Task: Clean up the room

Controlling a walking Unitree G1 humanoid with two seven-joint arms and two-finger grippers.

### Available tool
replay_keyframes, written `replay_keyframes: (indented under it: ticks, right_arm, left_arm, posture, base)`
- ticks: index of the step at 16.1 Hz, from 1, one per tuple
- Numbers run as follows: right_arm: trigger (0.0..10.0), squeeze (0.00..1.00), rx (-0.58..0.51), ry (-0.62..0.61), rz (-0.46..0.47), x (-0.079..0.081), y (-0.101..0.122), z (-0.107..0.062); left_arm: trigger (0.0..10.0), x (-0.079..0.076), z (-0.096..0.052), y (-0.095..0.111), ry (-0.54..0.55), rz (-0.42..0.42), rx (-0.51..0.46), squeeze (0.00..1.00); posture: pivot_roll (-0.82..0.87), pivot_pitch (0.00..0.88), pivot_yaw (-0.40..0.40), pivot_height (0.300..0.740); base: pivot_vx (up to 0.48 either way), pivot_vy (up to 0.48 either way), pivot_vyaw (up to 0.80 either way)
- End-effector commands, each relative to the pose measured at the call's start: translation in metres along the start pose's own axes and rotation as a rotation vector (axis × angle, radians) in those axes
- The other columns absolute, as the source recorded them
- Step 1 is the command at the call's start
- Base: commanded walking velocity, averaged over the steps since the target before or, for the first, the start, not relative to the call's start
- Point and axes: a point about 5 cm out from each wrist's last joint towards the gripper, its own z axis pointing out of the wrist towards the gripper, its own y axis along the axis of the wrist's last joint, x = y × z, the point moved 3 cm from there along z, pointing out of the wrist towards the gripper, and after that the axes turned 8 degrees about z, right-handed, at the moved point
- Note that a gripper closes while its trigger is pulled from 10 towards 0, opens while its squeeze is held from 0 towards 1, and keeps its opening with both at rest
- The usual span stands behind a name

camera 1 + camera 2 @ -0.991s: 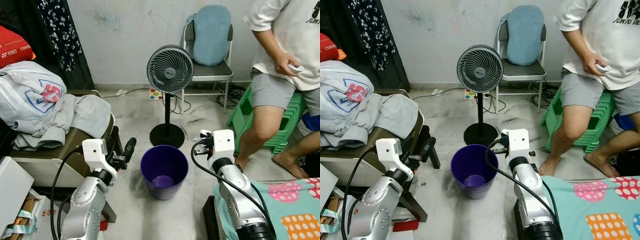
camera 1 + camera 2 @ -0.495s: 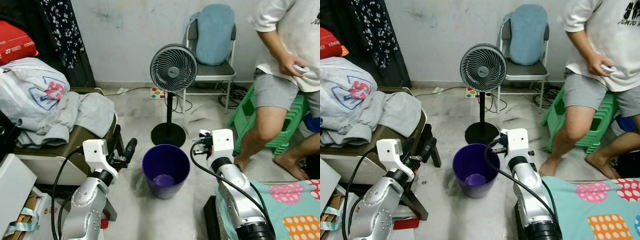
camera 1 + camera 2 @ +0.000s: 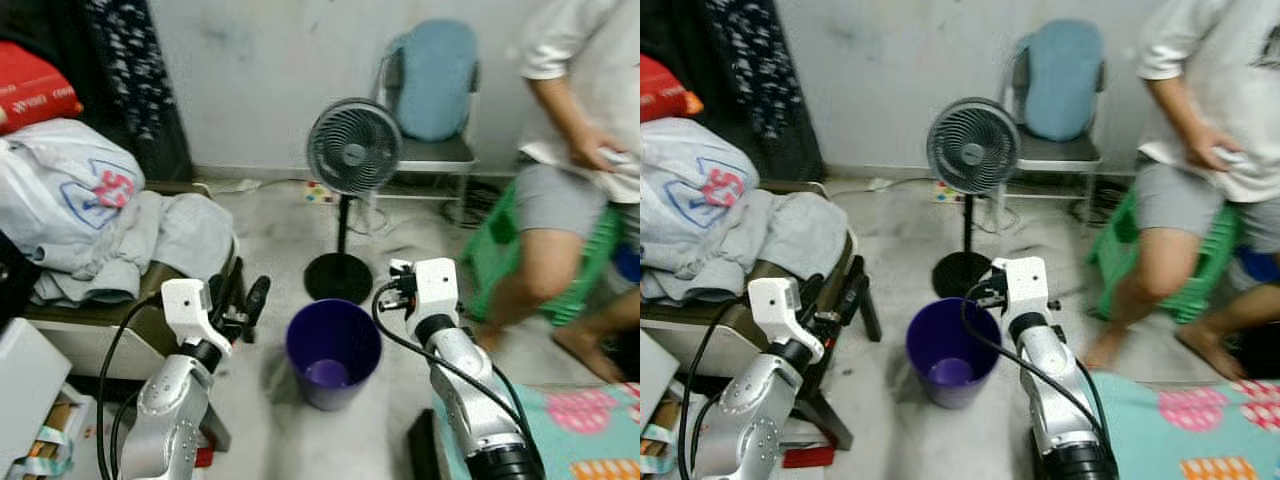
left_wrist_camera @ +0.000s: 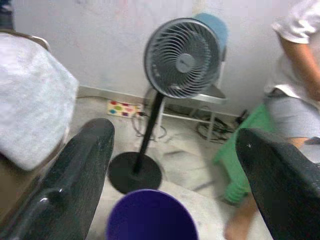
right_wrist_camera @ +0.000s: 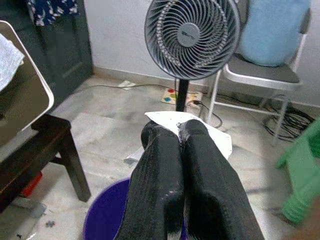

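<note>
A purple bin (image 3: 334,352) stands on the floor between my two arms, with nothing in it. My right gripper (image 5: 172,129) is shut on a piece of white paper (image 5: 212,136) and hovers at the bin's far right rim (image 3: 400,290). My left gripper (image 3: 240,300) is open with nothing between its fingers, held left of the bin. Through its spread fingers (image 4: 75,175) I see the bin (image 4: 150,217) below and the fan beyond.
A standing fan (image 3: 352,150) is just behind the bin, and a chair with a blue cushion (image 3: 432,85) behind that. A person (image 3: 580,170) sits on a green stool at right. A clothes-piled armchair (image 3: 110,230) is at left, and dotted bedding (image 3: 590,440) at lower right.
The whole picture has shifted and blurred, so the camera has moved. Both arms keep much the same pose, and the right gripper still holds the paper by the bin.
</note>
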Motion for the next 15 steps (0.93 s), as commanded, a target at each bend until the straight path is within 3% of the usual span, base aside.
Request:
replay_keyframes:
  ticks: [1,10,15]
  right_arm:
    - [10.0,0.0,-0.028,0.006,-0.006,0.001,0.009,0.003]
    - [10.0,0.0,-0.059,-0.068,-0.015,-0.015,0.014,-0.002]
    - [10.0,0.0,-0.077,-0.082,-0.01,-0.014,0.019,0.0]
  left_arm:
    - [10.0,-0.001,0.003,0.006,-0.003,0.011,-0.018,0.0]
    - [10.0,-0.004,0.02,0.011,-0.04,0.02,-0.038,0.0]
    - [10.0,-0.005,0.024,0.012,-0.053,0.021,-0.034,0.0]
  posture:
    - [-0.11,0.0,0.02,0.74]
    - [-0.16,0.0,0.054,0.74]
    - [-0.18,0.0,0.073,0.74]
  base:
    - [0.274,0.0,0.76]
    - [0.299,0.0,0.08]
    - [0.0,0.0,0.0]
